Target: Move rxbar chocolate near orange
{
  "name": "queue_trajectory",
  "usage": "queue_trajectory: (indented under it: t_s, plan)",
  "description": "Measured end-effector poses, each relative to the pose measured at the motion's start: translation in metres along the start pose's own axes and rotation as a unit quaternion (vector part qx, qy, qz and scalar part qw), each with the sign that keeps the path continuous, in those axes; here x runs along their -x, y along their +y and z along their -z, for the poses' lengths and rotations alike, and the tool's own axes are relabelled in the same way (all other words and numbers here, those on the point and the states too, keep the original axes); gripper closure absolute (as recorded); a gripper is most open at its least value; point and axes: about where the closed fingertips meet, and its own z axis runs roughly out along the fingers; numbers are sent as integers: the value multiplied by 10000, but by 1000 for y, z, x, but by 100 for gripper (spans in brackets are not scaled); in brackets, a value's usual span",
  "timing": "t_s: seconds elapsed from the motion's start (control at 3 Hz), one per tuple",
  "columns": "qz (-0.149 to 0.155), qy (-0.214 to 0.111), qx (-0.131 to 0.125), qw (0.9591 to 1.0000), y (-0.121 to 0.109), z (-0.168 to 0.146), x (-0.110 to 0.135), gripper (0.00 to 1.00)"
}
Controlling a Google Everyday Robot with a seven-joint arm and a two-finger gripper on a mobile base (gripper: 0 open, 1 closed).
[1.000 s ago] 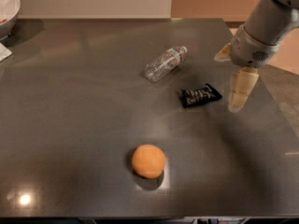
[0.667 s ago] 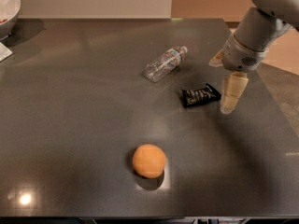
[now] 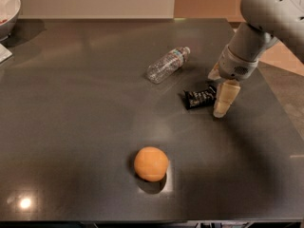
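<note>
One bar (image 3: 198,98) lies flat on the table (image 3: 76,127), right of the centre. The gripper (image 3: 217,93) is at its right end, with its two fingers (image 3: 223,99) spread apart, one on each side of the bar; I cannot tell if they touch it. One orange (image 3: 151,164) sits well apart, nearer the front edge. One bottle (image 3: 167,64) lies on its side near the bar. One bowl (image 3: 8,8) is in the far left corner.
</note>
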Motion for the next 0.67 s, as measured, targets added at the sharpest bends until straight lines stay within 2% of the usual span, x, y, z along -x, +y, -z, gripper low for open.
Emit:
queue_trajectory:
  t_s: [0.67]
  plan:
    - [-73,-16,23,10000,-4,0,2,62]
